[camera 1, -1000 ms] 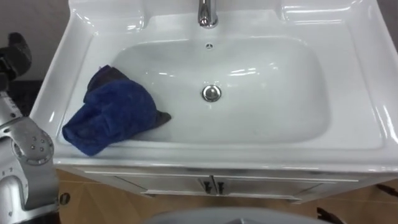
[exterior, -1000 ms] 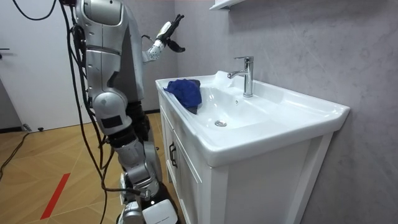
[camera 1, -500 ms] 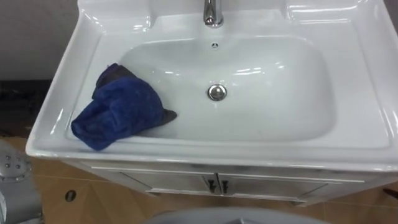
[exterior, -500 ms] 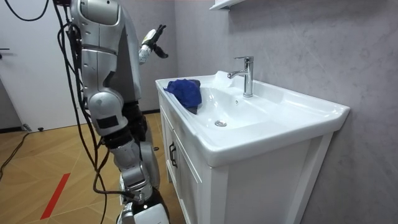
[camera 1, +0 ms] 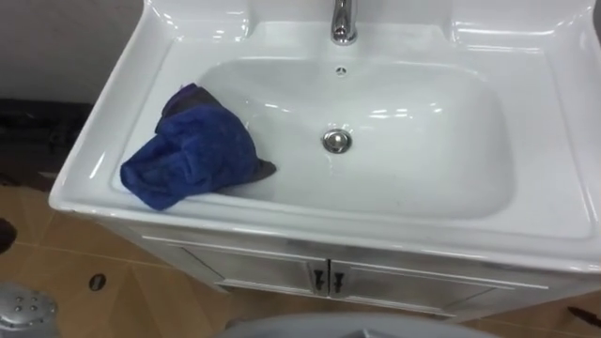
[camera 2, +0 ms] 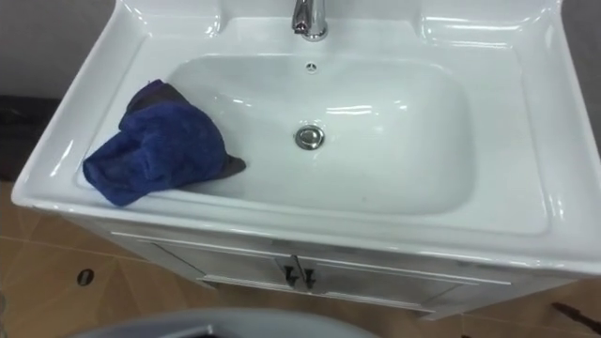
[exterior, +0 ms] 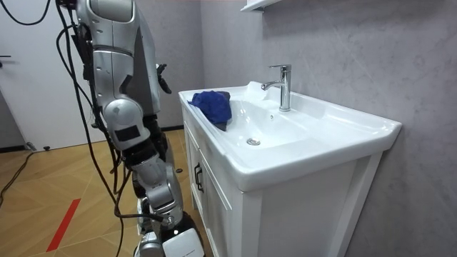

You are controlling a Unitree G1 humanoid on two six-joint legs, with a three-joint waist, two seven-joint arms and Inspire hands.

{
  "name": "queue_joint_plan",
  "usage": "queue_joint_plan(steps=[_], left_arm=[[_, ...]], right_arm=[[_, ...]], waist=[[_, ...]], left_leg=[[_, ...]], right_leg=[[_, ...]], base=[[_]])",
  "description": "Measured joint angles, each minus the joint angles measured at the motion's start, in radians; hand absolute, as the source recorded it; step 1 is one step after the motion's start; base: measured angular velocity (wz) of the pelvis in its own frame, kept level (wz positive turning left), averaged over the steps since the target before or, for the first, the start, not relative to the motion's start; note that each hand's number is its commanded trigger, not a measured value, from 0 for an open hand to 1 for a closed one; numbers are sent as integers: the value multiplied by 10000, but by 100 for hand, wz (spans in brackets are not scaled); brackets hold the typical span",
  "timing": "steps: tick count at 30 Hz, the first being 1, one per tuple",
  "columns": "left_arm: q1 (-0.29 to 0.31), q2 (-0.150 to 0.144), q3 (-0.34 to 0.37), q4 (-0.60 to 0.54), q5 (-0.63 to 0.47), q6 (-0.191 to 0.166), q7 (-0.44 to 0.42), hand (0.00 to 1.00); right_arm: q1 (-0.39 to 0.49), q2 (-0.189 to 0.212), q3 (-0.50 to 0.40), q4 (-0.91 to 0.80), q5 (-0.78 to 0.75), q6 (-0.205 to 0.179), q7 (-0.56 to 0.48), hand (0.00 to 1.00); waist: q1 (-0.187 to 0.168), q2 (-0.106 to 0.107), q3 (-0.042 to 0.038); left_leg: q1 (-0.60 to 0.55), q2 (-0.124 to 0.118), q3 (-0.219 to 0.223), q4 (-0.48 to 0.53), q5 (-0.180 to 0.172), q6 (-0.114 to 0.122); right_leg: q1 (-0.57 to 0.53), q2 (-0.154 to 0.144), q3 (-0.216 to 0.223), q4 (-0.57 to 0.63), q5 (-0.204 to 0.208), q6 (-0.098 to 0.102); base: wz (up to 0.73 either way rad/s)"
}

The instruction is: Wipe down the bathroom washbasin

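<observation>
A crumpled dark blue cloth (camera 1: pixel 192 157) lies on the left slope of the white basin (camera 1: pixel 423 202), partly over the left rim. Nothing touches it. The drain (camera 1: pixel 337 141) sits in the middle of the bowl, and the chrome faucet (camera 1: pixel 343 23) rises at the back. In the room view I stand upright in front of the vanity (exterior: pixel 285 207). My left hand (exterior: pixel 163 77) hangs low beside my chest, away from the cloth (exterior: pixel 212 105) and mostly hidden by my body. A dark sliver of my right hand (camera 1: pixel 580 315) shows at the lower right corner.
Cabinet doors with small dark handles (camera 1: pixel 325 279) close off the front under the basin. A grey wall (exterior: pixel 343 50) stands behind the faucet, with a shelf (exterior: pixel 258 5) above it. Wooden floor (exterior: pixel 57 185) stretches to the room view's left.
My left hand has dropped from its raised place near the wall to beside my chest. The eye view has shifted, and my left arm has slid down mostly out of its lower left. The cloth lies unmoved.
</observation>
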Motion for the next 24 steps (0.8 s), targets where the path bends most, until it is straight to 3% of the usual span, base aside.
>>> queue_joint_plan(steps=[6,16,24], left_arm=[[213,-94,-415,1895,-1165,-478,372,0],[608,-327,-1811,4540,-2271,-497,397,0],[778,-329,-2023,5297,-2641,-526,78,0]], right_arm=[[-150,23,-20,-64,-213,-20,9,0],[-231,50,-2,-368,-115,-83,22,0],[-247,53,-13,-371,-122,-127,111,0]], waist=[[-24,-46,-9],[-79,-130,18],[-333,-152,17]], left_leg=[[-16,-4,33,0,0,0],[28,-6,-19,35,-1,0],[-3,-5,151,46,-1,0]], right_leg=[[1,-5,7,-23,-3,4],[118,-8,-32,-69,-6,5],[125,-25,-47,-41,-12,12]], base=[[-1],[0],[1]])
